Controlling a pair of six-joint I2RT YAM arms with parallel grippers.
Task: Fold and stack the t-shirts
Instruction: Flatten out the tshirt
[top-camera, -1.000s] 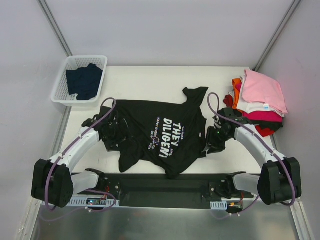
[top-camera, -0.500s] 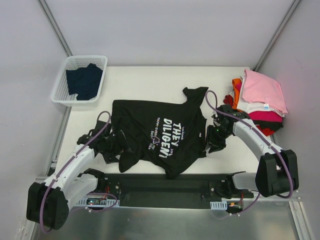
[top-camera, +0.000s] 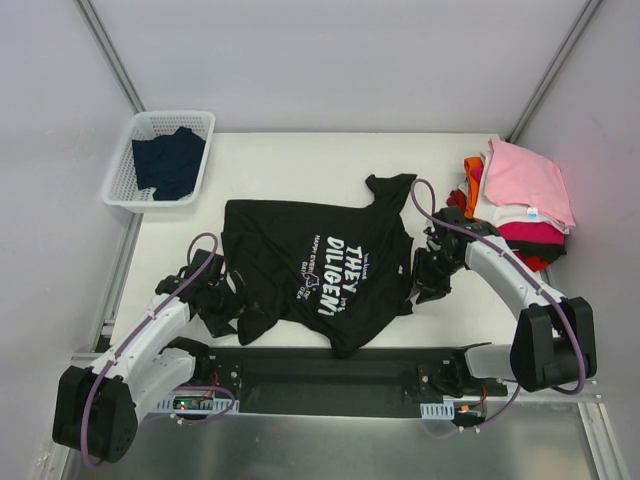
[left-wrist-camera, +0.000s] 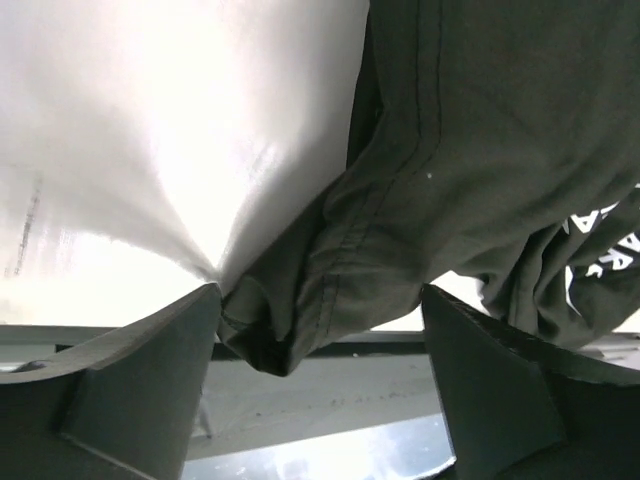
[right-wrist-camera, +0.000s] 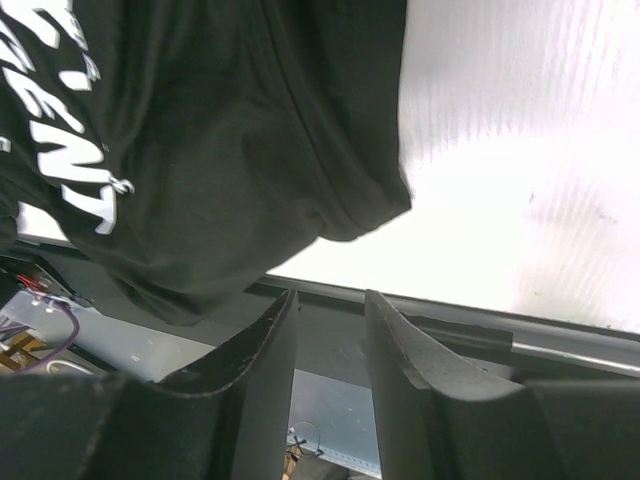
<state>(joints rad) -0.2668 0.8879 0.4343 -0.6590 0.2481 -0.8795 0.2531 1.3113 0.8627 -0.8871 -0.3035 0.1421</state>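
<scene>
While the black tee (top-camera: 320, 270) lies chest-up in the middle of the table (top-camera: 300, 160), white lettering showing, both arms are down at its flanks and no fold is in it yet. It is laid out mostly flat, one sleeve pointing to the far side, but the near-left corner is rumpled and bunched. That is where the left gripper (top-camera: 222, 300) sits: its wrist view shows the jaws spread wide with a crumpled roll of hem between them, the cloth brushing one finger but not pinched. Over on the other side, the right gripper (top-camera: 430, 280) hovers low at the shirt's right edge, its fingers (right-wrist-camera: 270, 340) only narrowly parted with nothing between them, the hem lying just beyond the tips. So this one looks like the smoothing-and-squaring stage, with every fold to come. At the far right of the table sits a pile of tees (top-camera: 515, 215), the pink tee (top-camera: 530, 180) on top, white and magenta under it, red and orange poking out behind. It looks loose rather than crisply squared, and I cannot tell whether it is a finished stack or a heap waiting its turn. At the far left, a white basket (top-camera: 130, 150) holds the navy tee (top-camera: 168, 160), crumpled inside. My read: early to middling at best, with the black tee to flatten, fold and carry onto a stack, and at least the navy one after it.
</scene>
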